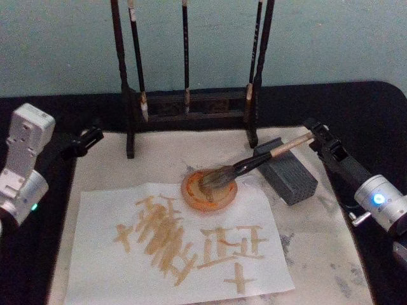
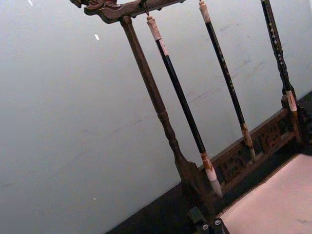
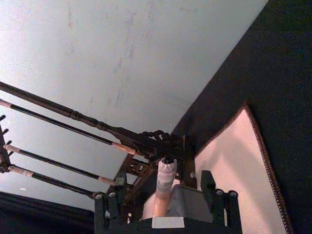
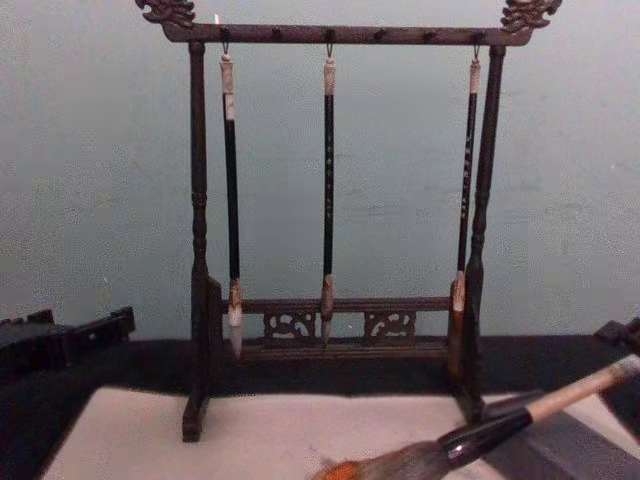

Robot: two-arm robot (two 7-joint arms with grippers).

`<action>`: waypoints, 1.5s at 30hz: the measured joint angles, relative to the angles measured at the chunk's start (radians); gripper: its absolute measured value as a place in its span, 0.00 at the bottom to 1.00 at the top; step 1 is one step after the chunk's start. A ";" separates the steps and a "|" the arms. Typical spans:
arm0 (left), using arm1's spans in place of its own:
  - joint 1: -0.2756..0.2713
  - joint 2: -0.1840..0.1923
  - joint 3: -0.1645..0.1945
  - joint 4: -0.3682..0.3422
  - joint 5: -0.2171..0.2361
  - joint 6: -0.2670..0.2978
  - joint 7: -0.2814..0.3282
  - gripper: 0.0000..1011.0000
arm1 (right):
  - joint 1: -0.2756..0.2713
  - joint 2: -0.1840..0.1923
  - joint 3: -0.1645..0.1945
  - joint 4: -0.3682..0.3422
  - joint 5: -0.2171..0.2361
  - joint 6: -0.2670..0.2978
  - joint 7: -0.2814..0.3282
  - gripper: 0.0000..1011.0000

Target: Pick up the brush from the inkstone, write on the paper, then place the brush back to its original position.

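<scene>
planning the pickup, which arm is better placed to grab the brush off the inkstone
Right. The right gripper sits open at the brush handle's end beside the inkstone; the left gripper is off by the brush rack left foot.

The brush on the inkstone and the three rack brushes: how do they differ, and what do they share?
The brush lies slanted, handle on the inkstone; the rack brushes hang upright. The brush has a thick pale handle; theirs are slim and black. Its bristles are bushy; theirs small. All are calligraphy brushes.
</scene>
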 joint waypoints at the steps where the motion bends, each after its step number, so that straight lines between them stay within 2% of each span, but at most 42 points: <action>1: 0.000 0.000 0.000 0.000 0.000 0.000 0.000 0.99 | 0.000 0.000 0.000 0.000 0.000 0.000 0.000 0.97; 7: 0.000 0.000 0.000 0.000 0.000 0.000 0.000 0.99 | -0.001 -0.001 0.002 0.000 0.000 0.001 0.001 0.82; 8: 0.000 0.000 0.000 0.000 0.000 0.000 0.000 0.99 | -0.001 -0.001 0.002 0.000 0.000 0.001 0.001 0.82; 11: 0.000 0.000 0.000 0.000 0.000 0.000 0.000 0.99 | -0.001 -0.001 0.002 0.000 -0.001 0.001 0.002 0.69; 12: 0.000 0.000 0.000 0.000 0.000 0.000 0.000 0.99 | -0.001 -0.001 0.002 0.000 -0.001 0.001 0.002 0.69; 26: 0.000 0.000 0.000 0.000 0.000 0.000 0.000 0.99 | -0.002 -0.002 0.004 0.001 -0.001 0.002 0.003 0.22; 29: 0.000 0.000 0.000 0.000 0.000 0.000 0.000 0.99 | -0.002 -0.002 0.004 0.001 -0.001 0.003 0.003 0.17; 45: 0.000 0.000 0.000 0.000 0.000 0.000 0.000 0.99 | -0.002 -0.002 0.004 0.001 -0.001 0.003 0.003 0.17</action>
